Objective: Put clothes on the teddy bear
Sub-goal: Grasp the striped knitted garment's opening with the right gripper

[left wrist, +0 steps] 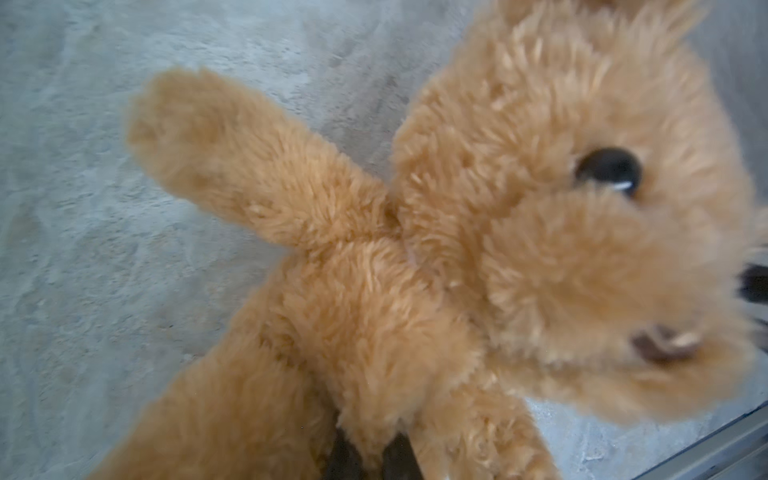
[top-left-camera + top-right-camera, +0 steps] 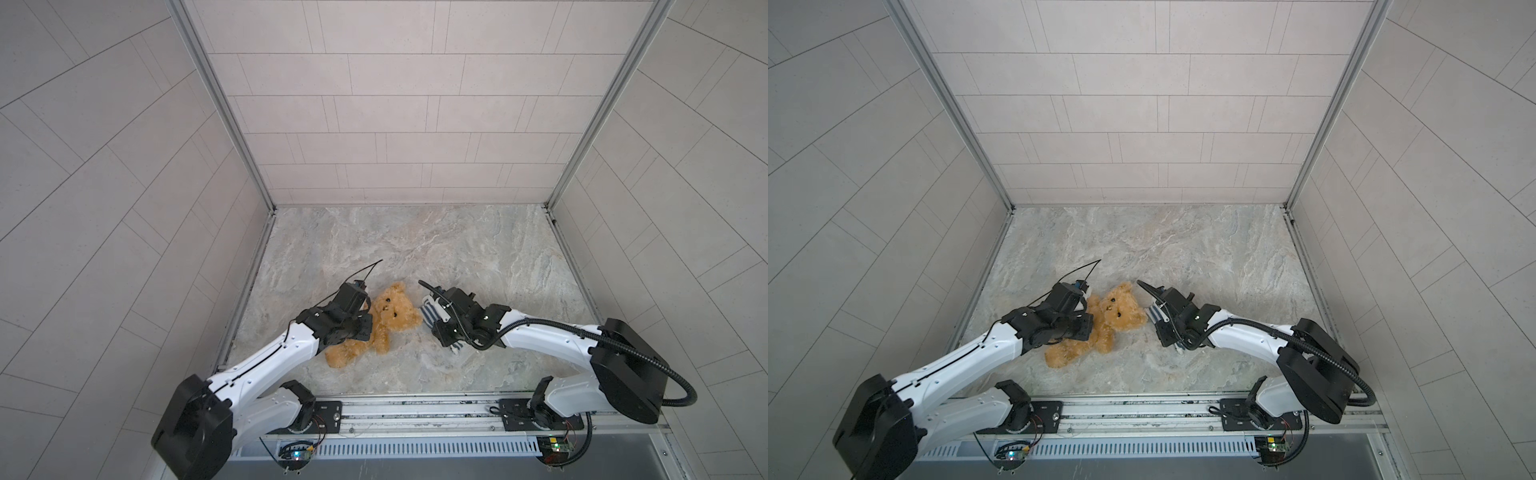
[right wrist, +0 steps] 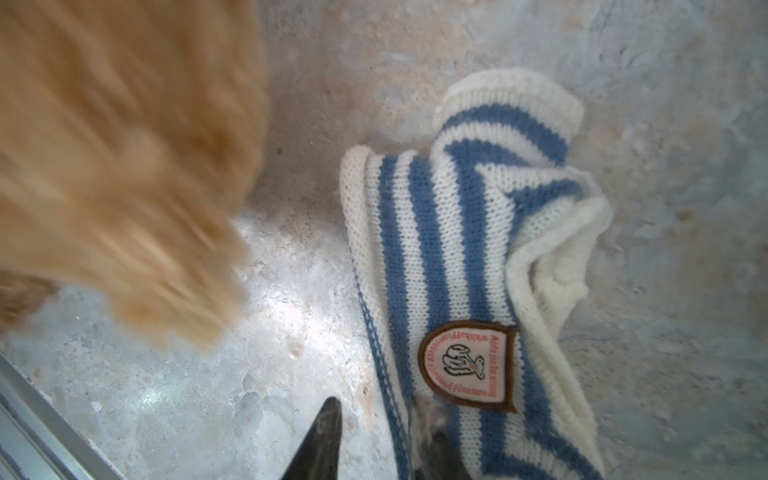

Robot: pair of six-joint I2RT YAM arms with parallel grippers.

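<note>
Marble-look desk [image 2: 415, 257] is being used at its front half only. Undressed teddy bear [image 2: 392, 318] is being held face-up left of centre, body fur being pinched by tightly closed left fingers [image 1: 345, 457]. Just beside it, striped shirt [image 3: 449, 249] is being straddled at the hem by right fingers [image 3: 324, 440], narrowly apart, nothing clamped. Step judged: shirt pickup. Next: hem needs clamping, opening spreading, pulling over the head. Behind, tiled walls [image 2: 395, 104].
</note>
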